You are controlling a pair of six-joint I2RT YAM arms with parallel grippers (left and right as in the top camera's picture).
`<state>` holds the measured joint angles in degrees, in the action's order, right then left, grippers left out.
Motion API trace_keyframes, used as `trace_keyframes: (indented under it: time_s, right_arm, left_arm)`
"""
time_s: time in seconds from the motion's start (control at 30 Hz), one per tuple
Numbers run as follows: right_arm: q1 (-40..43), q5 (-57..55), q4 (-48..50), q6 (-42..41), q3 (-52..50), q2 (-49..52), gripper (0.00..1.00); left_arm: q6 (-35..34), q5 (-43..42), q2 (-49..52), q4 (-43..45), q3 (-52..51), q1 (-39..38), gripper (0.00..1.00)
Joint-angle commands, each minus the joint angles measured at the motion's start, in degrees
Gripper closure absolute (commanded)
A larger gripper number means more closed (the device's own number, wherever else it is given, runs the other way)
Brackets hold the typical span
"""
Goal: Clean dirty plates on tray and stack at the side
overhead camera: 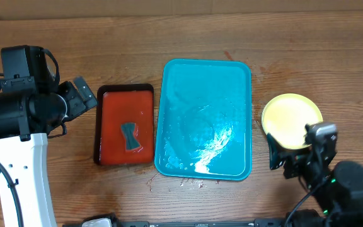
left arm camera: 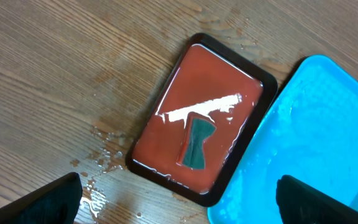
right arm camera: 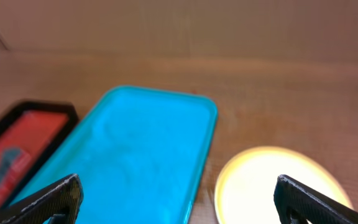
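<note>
While left tool (left arm camera: 179,199) and right tool (right arm camera: 178,198) stood wide open, both empty: plates (overhead camera: 290,120) lay on bench (overhead camera: 169,38) just right of wet tray (overhead camera: 203,120), only yellow one showing. Judged light, stiff plastic, likely slippery; pinch at rim.

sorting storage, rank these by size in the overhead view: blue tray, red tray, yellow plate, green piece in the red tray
1. blue tray
2. red tray
3. yellow plate, its lower edge partly hidden, still clearly smaller
4. green piece
</note>
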<state>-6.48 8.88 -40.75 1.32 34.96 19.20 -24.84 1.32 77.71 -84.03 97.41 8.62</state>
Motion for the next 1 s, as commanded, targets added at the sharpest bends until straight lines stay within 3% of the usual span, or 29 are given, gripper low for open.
trace_keyframes:
  time_s: [0.0, 0.23, 0.47, 0.63, 0.97]
  right_arm:
    - [-0.31, 0.81, 2.08, 0.2, -7.91, -7.04, 0.0]
    - [-0.33, 4.28, 13.0, 0.2, -20.24, -18.53, 0.0]
    - [-0.33, 5.7, 24.28, 0.2, -28.13, -19.04, 0.0]
    - [-0.33, 7.93, 37.59, 0.22, -34.29, -19.04, 0.0]
    - [-0.81, 6.64, 37.53, 0.24, -34.51, -19.04, 0.0]
  left_arm:
    - [0.85, 0.57, 0.24, 0.07, 1.07, -0.39, 0.0]
    - [0.87, 0.57, 0.24, 0.07, 1.07, -0.39, 0.0]
    - [0.85, 0.57, 0.24, 0.07, 1.07, -0.39, 0.0]
    - [0.85, 0.57, 0.24, 0.07, 1.07, -0.39, 0.0]
    - [0.85, 0.57, 0.24, 0.07, 1.07, -0.39, 0.0]
